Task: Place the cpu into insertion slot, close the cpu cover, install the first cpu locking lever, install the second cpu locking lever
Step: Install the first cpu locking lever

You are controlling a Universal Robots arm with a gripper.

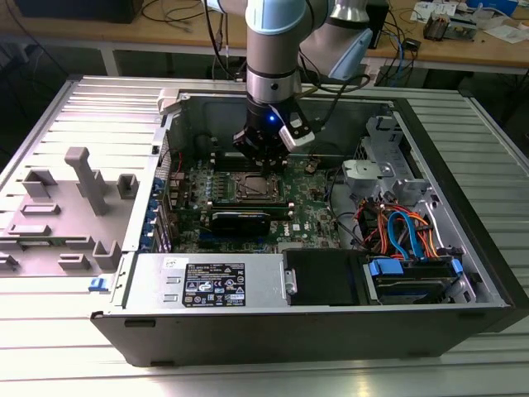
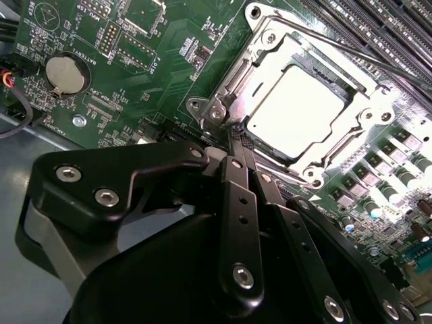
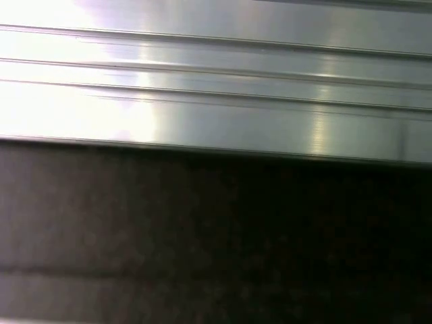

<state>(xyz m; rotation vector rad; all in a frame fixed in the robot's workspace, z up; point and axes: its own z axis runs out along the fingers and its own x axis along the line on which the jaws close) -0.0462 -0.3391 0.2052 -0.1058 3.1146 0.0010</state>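
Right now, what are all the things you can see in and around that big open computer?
computer case: one, black and grey, lying open on the slatted metal table.
motherboard: one, green, inside the case.
cpu: one, silver, seated in the insertion slot.
cpu cover: one, silvery frame, down around the cpu.
coin battery: one, silver, on the motherboard.
memory slots: several, black, beside the socket.
cables: a bundle, orange and blue, at the exterior view's right.
grey plastic panel: one, on the table at the exterior view's left.
gripper: one, black, tips together at the socket's corner.
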